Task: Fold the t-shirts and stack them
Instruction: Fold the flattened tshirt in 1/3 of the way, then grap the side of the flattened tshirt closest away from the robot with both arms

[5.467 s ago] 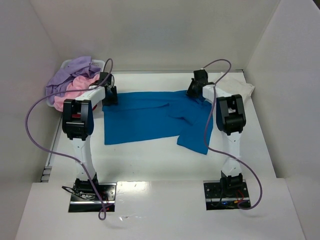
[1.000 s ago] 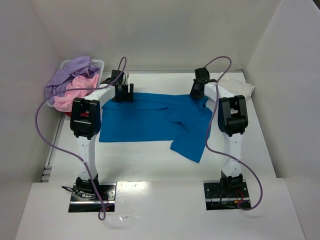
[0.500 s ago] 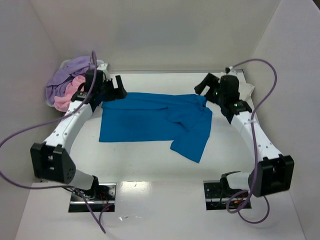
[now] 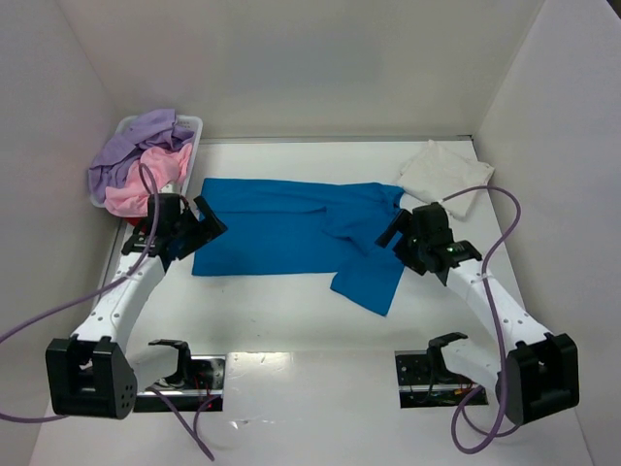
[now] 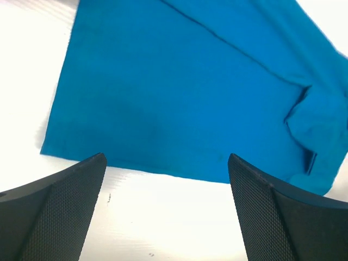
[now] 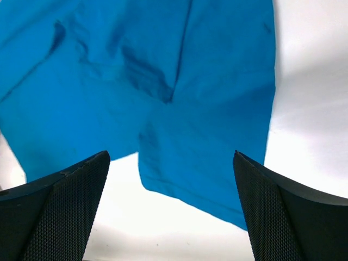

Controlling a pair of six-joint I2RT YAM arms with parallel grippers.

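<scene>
- Two open, empty sets of jaws: my left gripper (image 4: 197,228) at the blue t-shirt (image 4: 277,228)'s left edge, right gripper (image 4: 391,231) over its rumpled right end.
- Its long axis runs left-right across the table (image 4: 291,316).

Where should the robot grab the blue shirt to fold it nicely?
Probably the near left corner of the blue shirt, with the left gripper coming from the robot's side: that edge lies flat and straight on the table. The right gripper could take the flap sticking out.

The blue t-shirt (image 5: 179,92) — cut off at each wrist view's top edge.
</scene>
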